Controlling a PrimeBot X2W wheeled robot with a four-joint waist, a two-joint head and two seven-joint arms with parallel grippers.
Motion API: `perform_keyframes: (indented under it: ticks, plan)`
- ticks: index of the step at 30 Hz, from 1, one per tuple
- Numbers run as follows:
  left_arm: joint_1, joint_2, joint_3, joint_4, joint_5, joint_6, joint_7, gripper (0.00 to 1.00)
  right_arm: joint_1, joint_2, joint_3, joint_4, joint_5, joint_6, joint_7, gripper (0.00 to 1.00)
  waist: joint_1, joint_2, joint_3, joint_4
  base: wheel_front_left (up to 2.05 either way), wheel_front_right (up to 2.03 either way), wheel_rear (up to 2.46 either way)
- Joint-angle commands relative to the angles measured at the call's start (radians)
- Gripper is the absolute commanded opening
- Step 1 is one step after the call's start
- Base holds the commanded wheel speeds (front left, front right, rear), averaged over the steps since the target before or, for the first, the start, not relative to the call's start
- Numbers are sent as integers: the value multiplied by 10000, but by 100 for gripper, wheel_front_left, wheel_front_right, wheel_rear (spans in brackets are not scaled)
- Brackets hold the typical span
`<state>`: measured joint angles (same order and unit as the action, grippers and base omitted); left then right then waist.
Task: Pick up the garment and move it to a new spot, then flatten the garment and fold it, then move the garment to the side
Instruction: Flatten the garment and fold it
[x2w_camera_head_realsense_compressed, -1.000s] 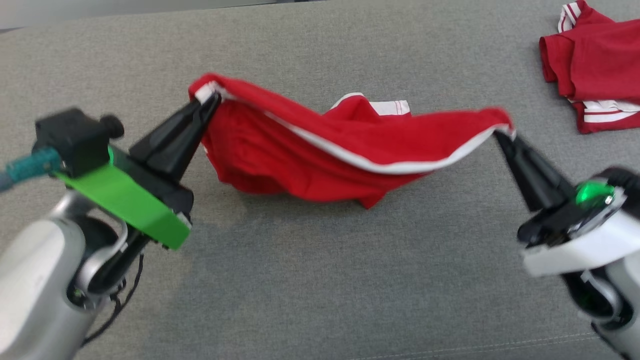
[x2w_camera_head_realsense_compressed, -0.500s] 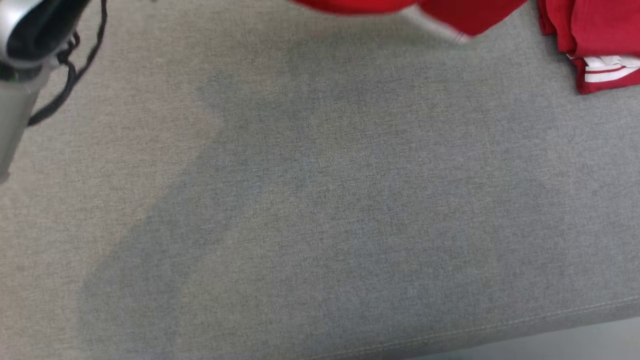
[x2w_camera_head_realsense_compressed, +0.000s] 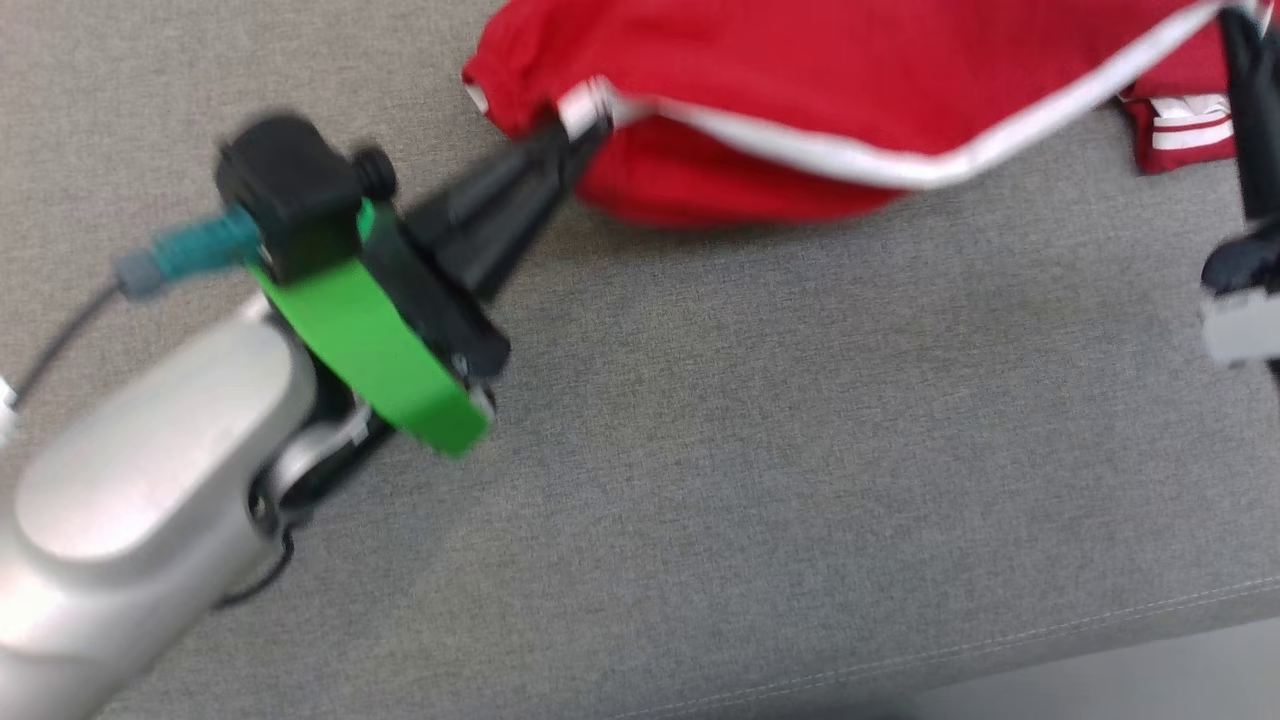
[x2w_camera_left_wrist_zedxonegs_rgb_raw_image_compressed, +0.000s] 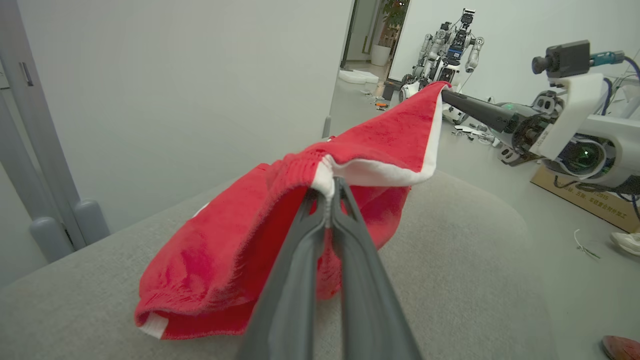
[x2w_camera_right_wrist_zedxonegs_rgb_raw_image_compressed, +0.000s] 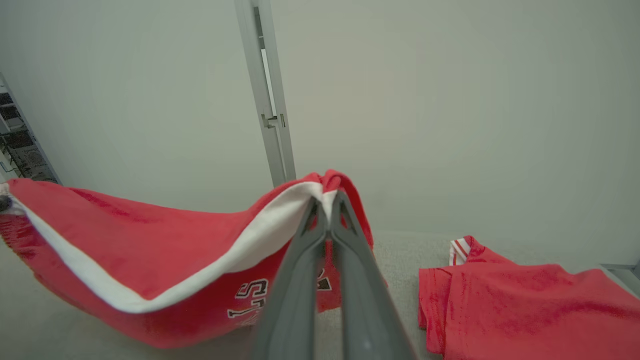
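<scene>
We pinch the red garment (x2w_camera_head_realsense_compressed: 800, 60): left gripper (x2w_camera_head_realsense_compressed: 578, 135) at its nine o'clock, right gripper (x2w_camera_right_wrist_zedxonegs_rgb_raw_image_compressed: 327, 200) at three, above grey upholstery (x2w_camera_head_realsense_compressed: 800, 450), white wall (x2w_camera_right_wrist_zedxonegs_rgb_raw_image_compressed: 450, 100) behind.

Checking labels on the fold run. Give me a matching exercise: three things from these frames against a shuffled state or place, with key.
Things:
1. left gripper
2. held garment
3. second red garment

States:
A. lying on the grey cushion, untouched
B. shut on a white-trimmed hem
C. lifted, stretched across to the right gripper

Pairs: 1-B, 2-C, 3-A
</scene>
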<state>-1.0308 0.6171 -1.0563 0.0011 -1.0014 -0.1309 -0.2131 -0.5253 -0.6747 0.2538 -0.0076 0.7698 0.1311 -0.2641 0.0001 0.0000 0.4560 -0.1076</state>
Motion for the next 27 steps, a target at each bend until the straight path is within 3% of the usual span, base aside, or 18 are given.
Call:
perform_keyframes:
  ticks: [1, 6, 11, 16, 21, 27]
  plan:
    - [620, 245, -355, -112, -40, 7, -107, 0, 775, -125, 81, -99, 270, -8, 45, 0, -1, 0, -253, 62, 0, 0, 0]
    - [2589, 879, -1566, -203, 170, 104, -201, 0, 3213, -423, 210, -453, 1391, -6, 504, 0, -1, 0, -773, -70, 0, 0, 0]
    - [4262, 1243, -1987, -847, 70, 638, 44, 0, 5085, -873, 254, -1193, 2529, -6, 1180, 0, -1, 0, -1234, -73, 0, 0, 0]
    - [5144, 1633, -2146, -1943, 71, 959, 981, 0, 6606, -1514, -108, -2131, 3207, -6, 1983, 0, -1, 0, -1437, 122, 0, 0, 0]
    - [5345, 1764, -1910, -2808, -542, 1059, 1136, 0, 7156, -1710, -984, -2749, 3406, -5, 2503, 0, -1, 0, -1459, 351, 0, 0, 0]
    - [5234, 1505, -778, -2705, -2573, 544, 440, 0, 5970, -1805, -1203, -2799, 3491, -5, 3514, 0, -1, 0, -1272, 648, 0, 0, 0]
